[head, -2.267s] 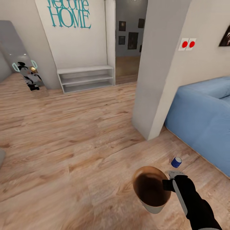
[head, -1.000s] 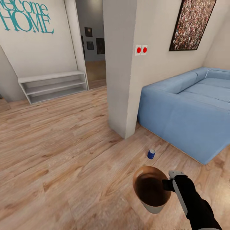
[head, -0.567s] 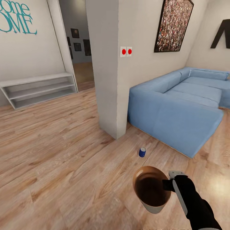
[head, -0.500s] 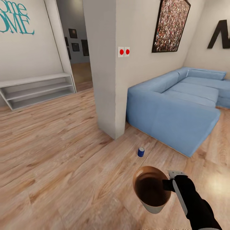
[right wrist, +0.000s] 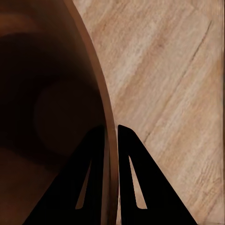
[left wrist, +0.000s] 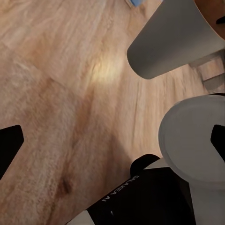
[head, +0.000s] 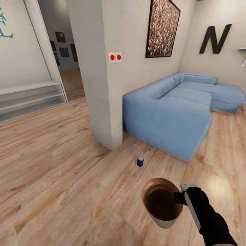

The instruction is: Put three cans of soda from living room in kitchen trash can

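Head view: light wood floor (head: 51,171) runs broad and bare across the left and near side. A grey wall end (head: 102,85) juts toward the robot at centre, its corner edge meeting the floor just left of the blue sofa (head: 167,112), which stretches away to the far right. One dark blue soda can (head: 140,161) stands upright on the floor, near the wall corner and the sofa's near end, apart from both. Nearer, the trash can (head: 160,218) hangs above the floor, held at its right rim by the right gripper (head: 180,197). An open doorway (head: 61,61) lies just left of the wall end, with a low shelf (head: 27,99) further left.

Left wrist view: the trash can's grey outside (left wrist: 173,42) shows above bare floor (left wrist: 56,93); the left gripper's jaws stand wide apart, holding nothing.

Right wrist view: the right gripper (right wrist: 111,140) pinches the copper rim (right wrist: 101,93), one finger inside, one outside.
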Controlling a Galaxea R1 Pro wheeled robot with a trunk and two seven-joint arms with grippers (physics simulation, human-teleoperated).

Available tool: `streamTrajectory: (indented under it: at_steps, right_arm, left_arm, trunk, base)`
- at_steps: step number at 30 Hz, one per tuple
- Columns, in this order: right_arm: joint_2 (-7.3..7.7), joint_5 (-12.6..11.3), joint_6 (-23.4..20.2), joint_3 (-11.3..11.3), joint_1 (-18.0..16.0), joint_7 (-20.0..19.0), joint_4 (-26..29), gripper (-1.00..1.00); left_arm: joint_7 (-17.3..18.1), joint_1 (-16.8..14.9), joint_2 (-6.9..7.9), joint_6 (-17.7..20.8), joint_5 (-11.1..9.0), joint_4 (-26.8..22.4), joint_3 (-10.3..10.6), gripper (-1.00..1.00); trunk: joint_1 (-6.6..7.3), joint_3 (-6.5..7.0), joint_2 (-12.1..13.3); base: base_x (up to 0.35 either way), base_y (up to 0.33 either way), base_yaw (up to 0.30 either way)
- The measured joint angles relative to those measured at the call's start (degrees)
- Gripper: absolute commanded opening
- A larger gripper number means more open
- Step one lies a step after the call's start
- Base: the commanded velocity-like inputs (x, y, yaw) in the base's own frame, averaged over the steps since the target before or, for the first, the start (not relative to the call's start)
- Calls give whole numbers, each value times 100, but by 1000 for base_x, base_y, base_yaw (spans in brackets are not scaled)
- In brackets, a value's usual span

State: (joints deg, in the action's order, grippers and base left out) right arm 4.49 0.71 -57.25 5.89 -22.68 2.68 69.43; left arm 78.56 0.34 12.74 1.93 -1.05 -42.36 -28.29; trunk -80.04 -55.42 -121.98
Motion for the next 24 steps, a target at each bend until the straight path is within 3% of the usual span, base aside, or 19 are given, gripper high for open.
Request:
streamTrajectory:
  at_steps: [24]
  right_arm:
    - [0,0,0,0,2,0,-1,-100]
  left_arm:
    - [2,-2,0,0,0,0,-1,100]
  trunk:
    - [0,67,0]
  base:
    - [0,0,-254]
